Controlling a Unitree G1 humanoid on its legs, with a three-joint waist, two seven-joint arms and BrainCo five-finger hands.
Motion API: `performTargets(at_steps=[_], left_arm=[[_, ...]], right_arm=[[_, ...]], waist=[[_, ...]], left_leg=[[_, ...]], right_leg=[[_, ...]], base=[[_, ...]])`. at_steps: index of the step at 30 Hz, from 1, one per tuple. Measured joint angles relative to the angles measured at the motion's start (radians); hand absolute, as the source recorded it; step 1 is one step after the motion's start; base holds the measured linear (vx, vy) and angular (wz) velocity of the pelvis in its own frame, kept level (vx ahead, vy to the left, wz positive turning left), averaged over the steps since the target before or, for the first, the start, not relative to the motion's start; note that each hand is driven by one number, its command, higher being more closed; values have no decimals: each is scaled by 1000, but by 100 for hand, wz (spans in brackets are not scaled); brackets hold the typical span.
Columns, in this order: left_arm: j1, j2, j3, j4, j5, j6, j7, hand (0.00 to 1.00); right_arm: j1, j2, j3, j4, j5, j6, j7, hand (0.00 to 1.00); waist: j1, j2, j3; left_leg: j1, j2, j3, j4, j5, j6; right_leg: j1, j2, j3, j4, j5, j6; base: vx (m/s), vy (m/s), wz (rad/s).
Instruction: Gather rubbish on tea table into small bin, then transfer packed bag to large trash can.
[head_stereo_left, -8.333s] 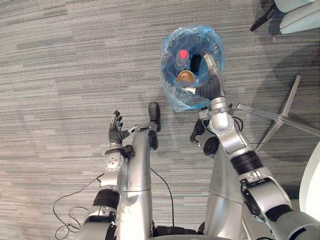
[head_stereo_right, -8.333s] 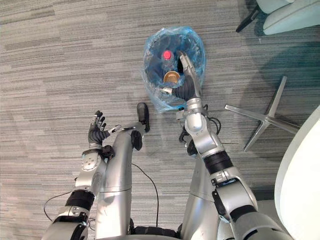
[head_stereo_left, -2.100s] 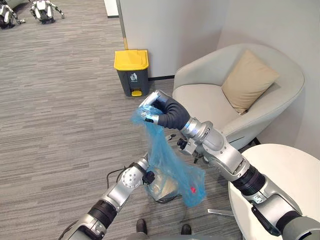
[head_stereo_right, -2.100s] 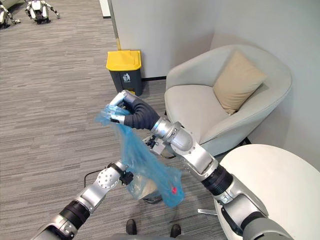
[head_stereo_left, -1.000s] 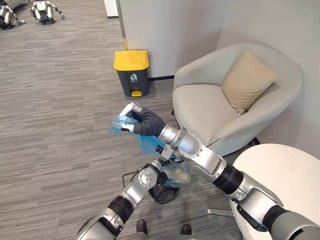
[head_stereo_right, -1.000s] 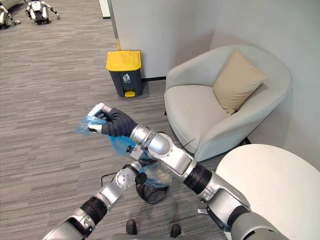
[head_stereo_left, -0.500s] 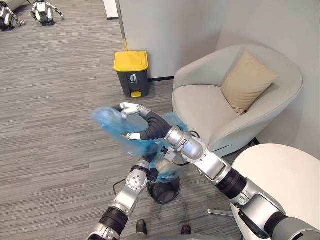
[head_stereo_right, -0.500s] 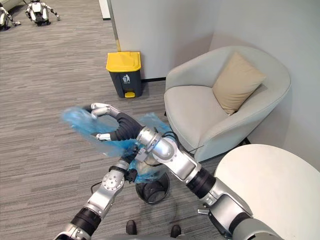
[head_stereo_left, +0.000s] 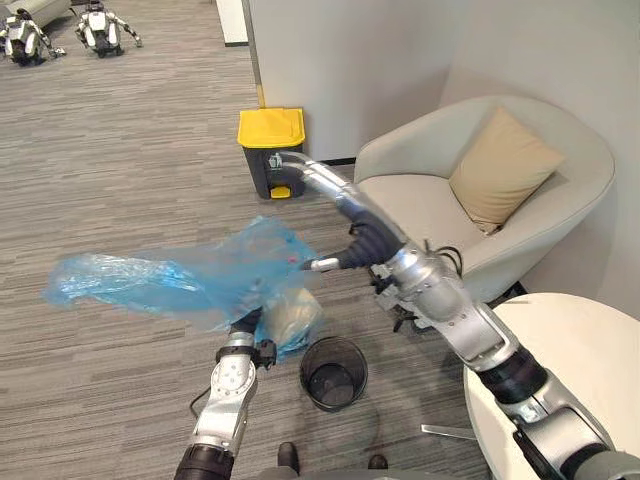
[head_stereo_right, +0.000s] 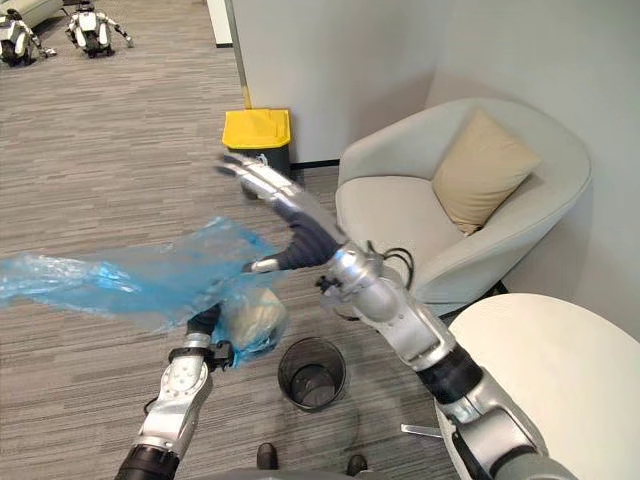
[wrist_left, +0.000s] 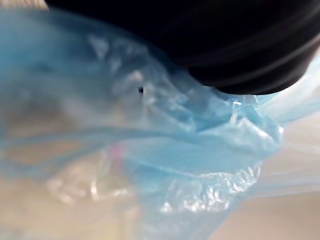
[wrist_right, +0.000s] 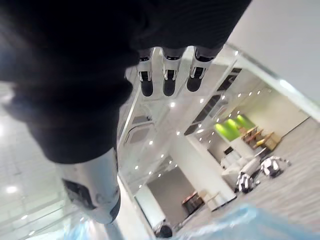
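Observation:
The blue plastic bag (head_stereo_left: 170, 280) streams out flat to the left above the carpet. Its heavy end with the rubbish (head_stereo_left: 292, 315) hangs by my left hand (head_stereo_left: 246, 322), which is shut on the bag from below. In the left wrist view, blue film (wrist_left: 165, 150) lies right against the hand's dark cover. My right hand (head_stereo_left: 345, 210) is open and holds nothing. Its straight fingers (wrist_right: 167, 75) stretch towards the large grey trash can with the yellow lid (head_stereo_left: 270, 145). The small black mesh bin (head_stereo_left: 333, 372) stands unlined on the floor below.
A pale armchair (head_stereo_left: 560, 215) with a beige cushion (head_stereo_left: 503, 165) stands at the right against the grey wall (head_stereo_left: 340, 60). A round white table (head_stereo_left: 590, 360) fills the lower right. Two small machines (head_stereo_left: 60, 30) sit on the carpet far back left.
My right hand has let go of the bag's top, opened and swung up towards the yellow-lidded can. The bag's loose top has flown out to the left. The camera shifted slightly.

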Motion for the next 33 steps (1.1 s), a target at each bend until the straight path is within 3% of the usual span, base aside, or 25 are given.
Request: performTargets(at_steps=[8,13,23,33], left_arm=[[117,-33,157,-11,3,0,14,100],[155,-43,233,95,43,2,9,100],[176,-41,299,314,81,10,-30,100],[191,-41,297,468,81,11,-55,100]], right_arm=[[373,62,-238,-6,3,2,-25,0],[504,152,-329,143,7,11,-11,0],[538,237,-353,529,39,54,45,0],[546,239,-385,798,47,92,59,0]], waist=[[-4,23,-15],[-5,26,-18],[-1,23,-17],[-3,12,-5]], left_leg=[[-1,0,-5,0,0,0],[-8,3,-21,0,-3,-4],[-18,-3,-51,0,-6,-4],[4,-6,-57,0,-9,-5]], right_leg=[[-1,-2,-6,-7,-5,5],[2,-4,-18,-17,-7,1],[18,-4,-49,-34,-4,5],[41,-8,-57,-29,-17,13]], base=[[-2,1,1],[-4,2,7],[16,-3,10],[-2,0,1]])
